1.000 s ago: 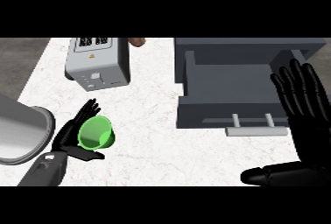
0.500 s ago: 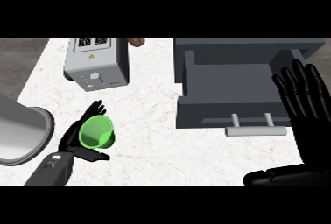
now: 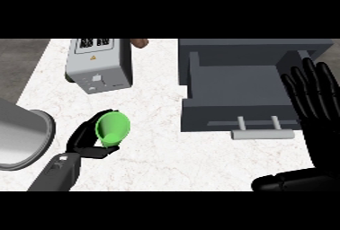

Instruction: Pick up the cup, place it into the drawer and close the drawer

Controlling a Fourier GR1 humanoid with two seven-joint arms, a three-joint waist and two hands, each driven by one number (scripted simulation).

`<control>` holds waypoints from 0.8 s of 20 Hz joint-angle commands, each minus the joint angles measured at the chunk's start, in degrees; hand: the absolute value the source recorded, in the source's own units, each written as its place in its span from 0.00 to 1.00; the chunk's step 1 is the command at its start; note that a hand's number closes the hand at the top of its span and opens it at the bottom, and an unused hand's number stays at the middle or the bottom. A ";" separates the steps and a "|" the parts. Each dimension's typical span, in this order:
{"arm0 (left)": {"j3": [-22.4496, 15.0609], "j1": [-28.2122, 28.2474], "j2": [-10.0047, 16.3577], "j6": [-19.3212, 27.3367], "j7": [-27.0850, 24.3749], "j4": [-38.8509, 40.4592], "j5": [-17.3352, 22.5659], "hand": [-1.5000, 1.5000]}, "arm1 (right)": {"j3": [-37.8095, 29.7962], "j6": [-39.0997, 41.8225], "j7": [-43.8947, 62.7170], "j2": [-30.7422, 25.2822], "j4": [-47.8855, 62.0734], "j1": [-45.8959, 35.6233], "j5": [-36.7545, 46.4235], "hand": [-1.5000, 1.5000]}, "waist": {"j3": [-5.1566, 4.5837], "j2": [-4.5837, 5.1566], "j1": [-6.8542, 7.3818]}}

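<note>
The green cup (image 3: 113, 127) is grasped by the left hand (image 3: 85, 140), with fingers and thumb curled round its lower wall. The cup is tilted, mouth turned toward the view, above the counter (image 3: 172, 155) and well left of the open drawer (image 3: 235, 90). It seems lifted clear, though this cannot be told for sure. The right hand (image 3: 317, 105) is held released, fingers straight, at the drawer's right side.

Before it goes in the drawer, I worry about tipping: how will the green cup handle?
Probably stiff: the green cup looks undeformed in the left hand. Likely light, since it looks thin-walled and empty. Its round wall could roll if laid sideways.
</note>
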 commanded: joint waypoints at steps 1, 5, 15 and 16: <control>0.04 -0.04 -0.19 -11.27 -7.02 0.41 1.30 1.00 | -0.15 1.32 -3.17 -0.13 1.74 2.68 0.80 0.00 | -0.01 0.22 -0.32; -1.68 3.33 0.40 -10.97 -11.62 -2.90 0.43 1.00 | -0.89 -0.31 1.16 -0.78 -0.75 -0.62 0.03 0.00 | -0.03 -0.04 0.19; 10.42 5.11 -2.42 16.31 -13.39 -6.07 9.94 1.00 | -0.83 -0.25 1.04 -0.65 -1.72 0.53 0.03 0.00 | 0.08 -0.42 1.40; 10.41 6.57 -3.53 16.70 -13.46 -8.51 10.61 1.00 | -1.04 -0.56 1.03 -0.72 -0.23 -0.29 0.59 0.00 | 0.17 -0.60 2.15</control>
